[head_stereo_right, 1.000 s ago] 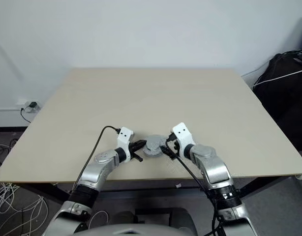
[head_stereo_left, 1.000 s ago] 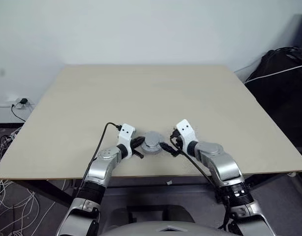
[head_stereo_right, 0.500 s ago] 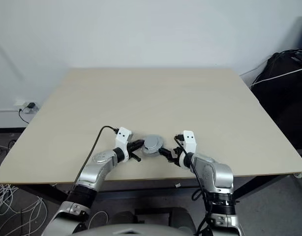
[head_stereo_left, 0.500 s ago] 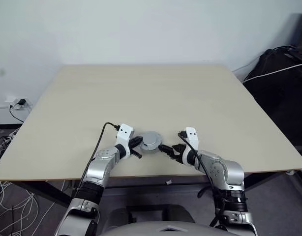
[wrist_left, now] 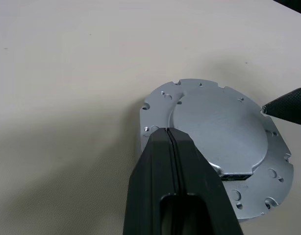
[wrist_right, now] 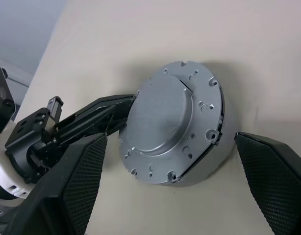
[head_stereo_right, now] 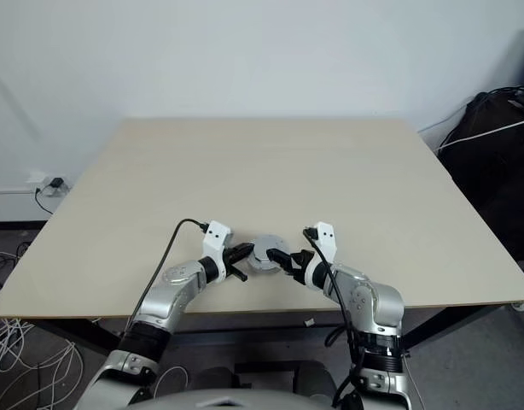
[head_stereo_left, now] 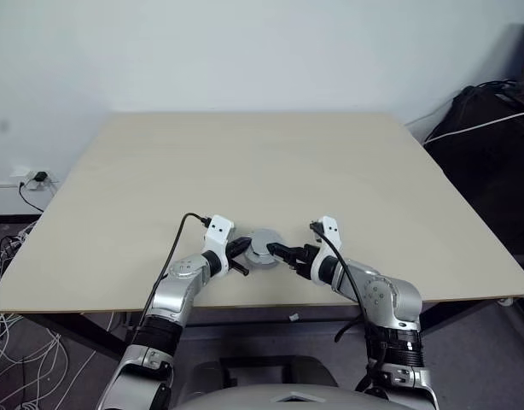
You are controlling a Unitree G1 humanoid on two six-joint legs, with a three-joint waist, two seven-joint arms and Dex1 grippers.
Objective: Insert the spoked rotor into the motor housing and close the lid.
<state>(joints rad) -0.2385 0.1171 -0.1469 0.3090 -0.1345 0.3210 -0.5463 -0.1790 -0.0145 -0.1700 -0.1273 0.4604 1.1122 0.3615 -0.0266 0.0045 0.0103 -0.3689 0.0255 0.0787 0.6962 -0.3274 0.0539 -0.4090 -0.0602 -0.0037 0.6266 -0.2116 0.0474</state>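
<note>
The round silver motor housing [head_stereo_left: 264,246] sits on the table near its front edge. A smooth grey lid [wrist_left: 216,132] lies flat on top of it. The spoked rotor is hidden. My left gripper [head_stereo_left: 241,248] is shut, and its closed fingertips [wrist_left: 168,132] touch the housing's left rim. My right gripper [head_stereo_left: 279,253] is open at the housing's right side. In the right wrist view the housing [wrist_right: 172,129] lies between and just ahead of its two spread fingers [wrist_right: 77,186]. One right fingertip [wrist_left: 287,102] shows at the housing's far rim.
The pale wooden table [head_stereo_left: 262,162] stretches away behind the housing, and its front edge [head_stereo_left: 270,303] lies just below the grippers. A black bag with a white cable [head_stereo_left: 492,120] stands off the table's right side. Loose cables [head_stereo_left: 6,256] lie on the floor at the left.
My right wrist has rolled and the elbow swung inward, bringing the open gripper slightly left onto the housing's right side. The left gripper and the housing have stayed put.
</note>
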